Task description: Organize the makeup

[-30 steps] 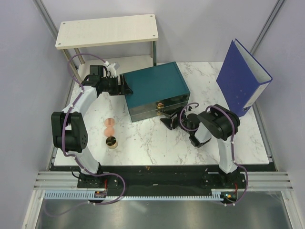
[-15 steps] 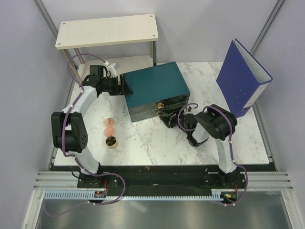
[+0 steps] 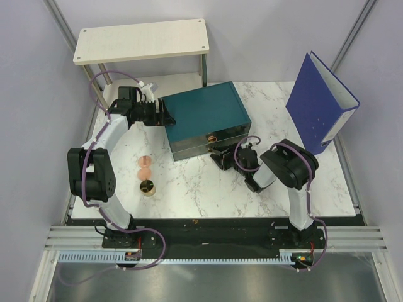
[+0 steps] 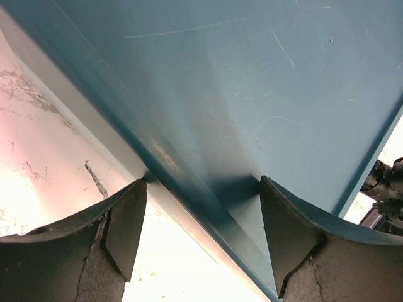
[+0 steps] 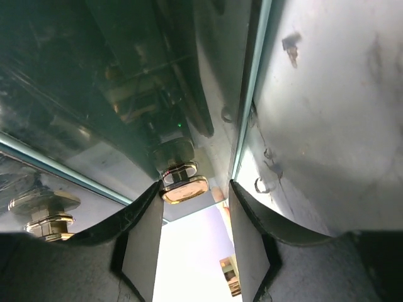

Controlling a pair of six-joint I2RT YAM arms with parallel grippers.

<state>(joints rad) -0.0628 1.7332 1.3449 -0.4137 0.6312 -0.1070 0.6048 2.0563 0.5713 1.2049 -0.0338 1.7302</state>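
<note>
**Top view.** Changed over the last second: right gripper (image 3: pixel 221 157) has moved left, up against the near front of the teal drawer box (image 3: pixel 204 113), with its fingers drawing together. Reading: a drawer is about to be pulled open, so sorting has not begun. Right arm: folded low, elbow to the right, wrist reaching left along the table (image 3: pixel 208 195). Left arm: unmoved, stretched far, left gripper (image 3: pixel 165 116) at the box's far-left corner, apparently steadying it. Makeup: two peach-pink discs (image 3: pixel 144 162) touching one another on the left of the table, gold-rimmed pot (image 3: pixel 148 187) just near of them, all well apart from both grippers. No stick or tube visible. Blue binder (image 3: pixel 321 104) upright, far right.

**Left wrist.** Left gripper (image 4: pixel 203 189): jaws spread wide, astride the corner edge of the teal drawer box (image 4: pixel 264 75), one finger by its side wall, the other over its top. Nothing clamped.

**Right wrist.** Right gripper (image 5: pixel 194 189): jaws half-closed around a gold handle (image 5: pixel 182 182). One finger is at the handle, a gap remains at the other, so not yet gripped. A second handle sits at the left of this view
</note>
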